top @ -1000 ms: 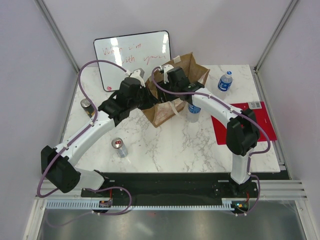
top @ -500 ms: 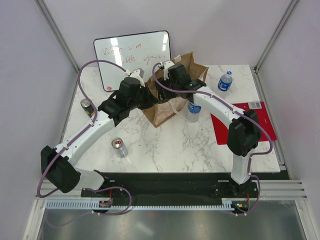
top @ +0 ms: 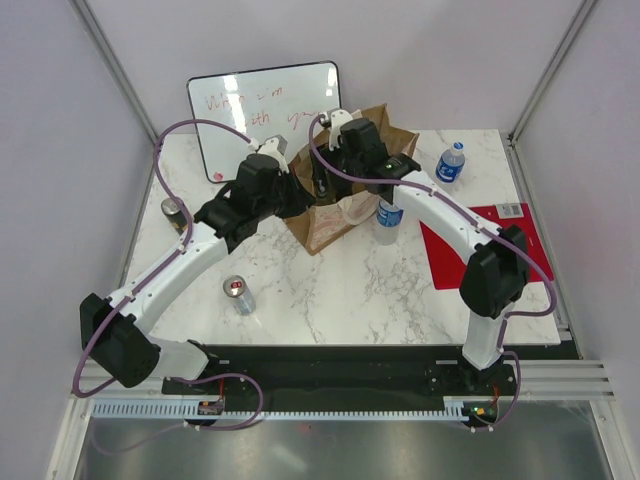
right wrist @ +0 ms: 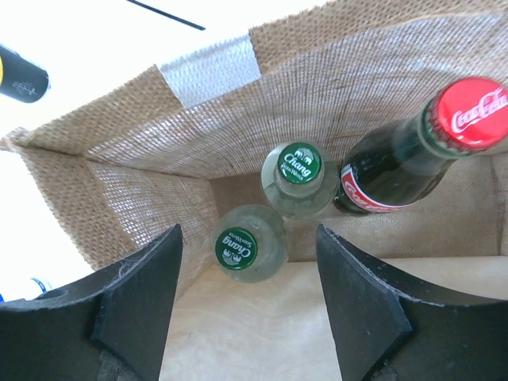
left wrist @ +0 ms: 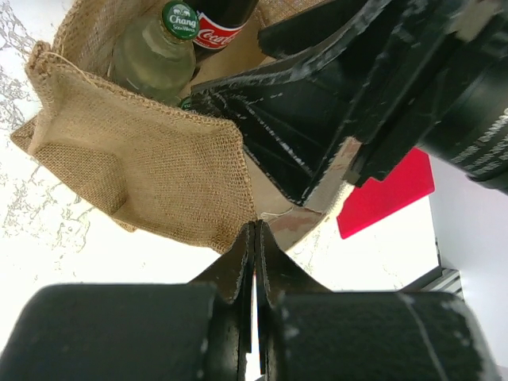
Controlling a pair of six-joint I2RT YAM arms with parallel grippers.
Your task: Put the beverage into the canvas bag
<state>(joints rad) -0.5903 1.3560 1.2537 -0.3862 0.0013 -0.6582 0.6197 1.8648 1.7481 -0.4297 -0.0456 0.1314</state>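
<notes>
Well, from the overhead camera, the canvas bag stands on the marble table toward the far side, just near and right of the whiteboard. My left gripper is at the bag's left rim, and my right gripper hangs over its open mouth. A blue-labelled bottle stands just right of the bag, and a water bottle stands farther right near the far edge. A red mat lies at the right. A silver can sits nearer me on the left, and a dark jar stands by the left edge.

In my left wrist view, my left fingers are pressed together with only a hairline between them. The bag's burlap hem runs right into their tips, so they look clamped on the rim. Past the sagging wall I see a Chang bottle and the Coca-Cola bottle inside the bag. One black finger of my right gripper is above the opening.

In my right wrist view, my right fingers are spread wide and hold nothing. Below them, on the bag's floor, the Chang bottle and a second Chang bottle touch each other. The Coca-Cola bottle rests against the first one on the right, its red cap close to the bag's wall.
</notes>
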